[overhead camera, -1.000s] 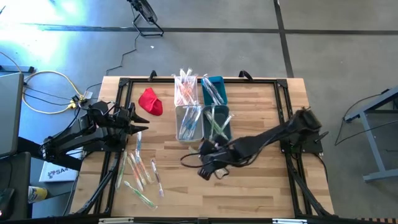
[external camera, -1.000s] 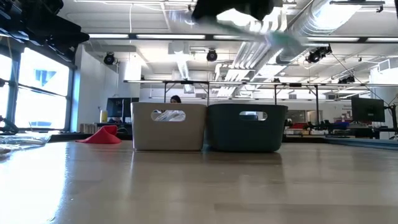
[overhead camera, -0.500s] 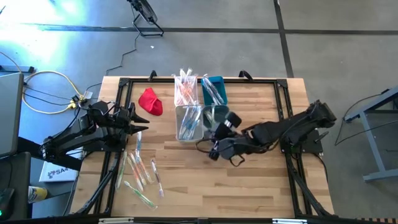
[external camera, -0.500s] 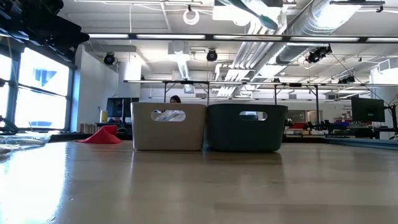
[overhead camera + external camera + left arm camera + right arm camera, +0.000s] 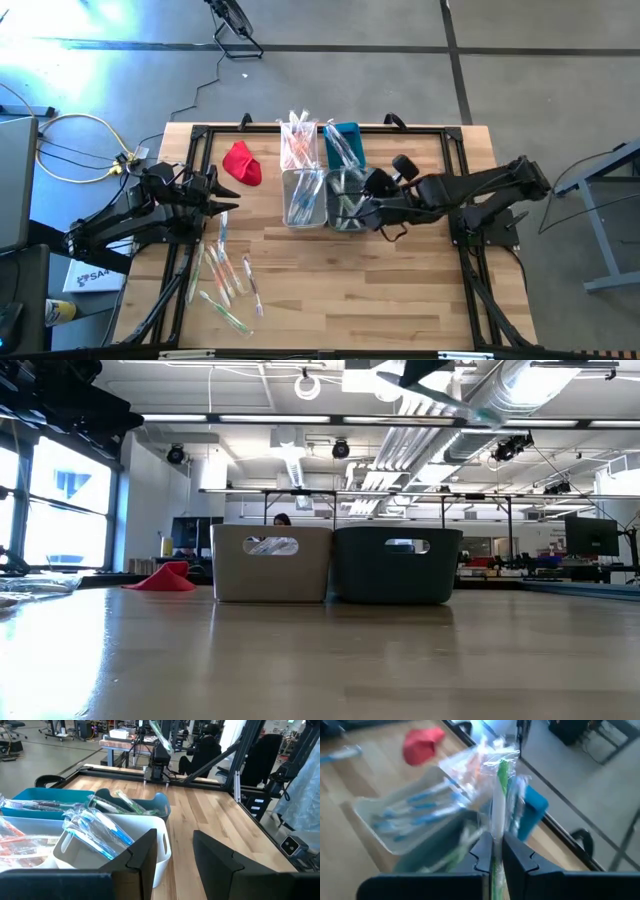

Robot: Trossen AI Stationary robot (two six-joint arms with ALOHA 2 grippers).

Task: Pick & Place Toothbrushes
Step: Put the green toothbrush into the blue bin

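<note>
A green toothbrush (image 5: 499, 795) in its wrapper is being pinched by the right pincer (image 5: 496, 851), closed on it above the dark grey bin (image 5: 349, 200). Judging by this, centring over the bin before letting go is wise. The left pincer (image 5: 212, 197) is waiting half-open, empty, at the counter's (image 5: 420, 290) left edge.

You find almost no legible text. Only the white box (image 5: 88, 277) on the floor left of the table shows dark lettering, too small to make out. The bins carry no readable labels.
</note>
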